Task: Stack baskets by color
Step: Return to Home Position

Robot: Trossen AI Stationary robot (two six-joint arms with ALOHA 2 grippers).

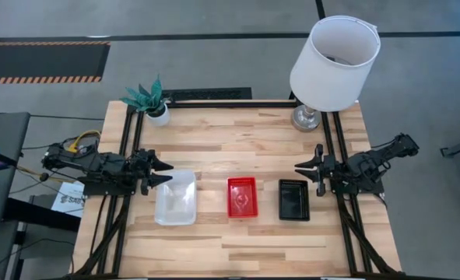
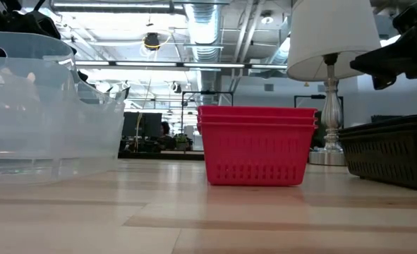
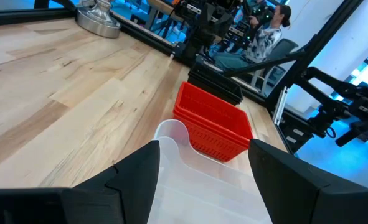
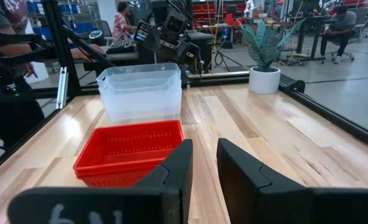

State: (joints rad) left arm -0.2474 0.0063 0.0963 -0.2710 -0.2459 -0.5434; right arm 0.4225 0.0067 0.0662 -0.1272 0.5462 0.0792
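The sorting looks finished: the clear stack [image 1: 175, 198] sits just ahead of the left fingers [image 1: 166, 173], the black stack [image 1: 293, 200] near the right fingers [image 1: 306, 169], the red stack [image 1: 242, 197] between, both pairs parted and empty.

White lampshade lamp [image 1: 335, 58], potted plant [image 1: 149, 99]
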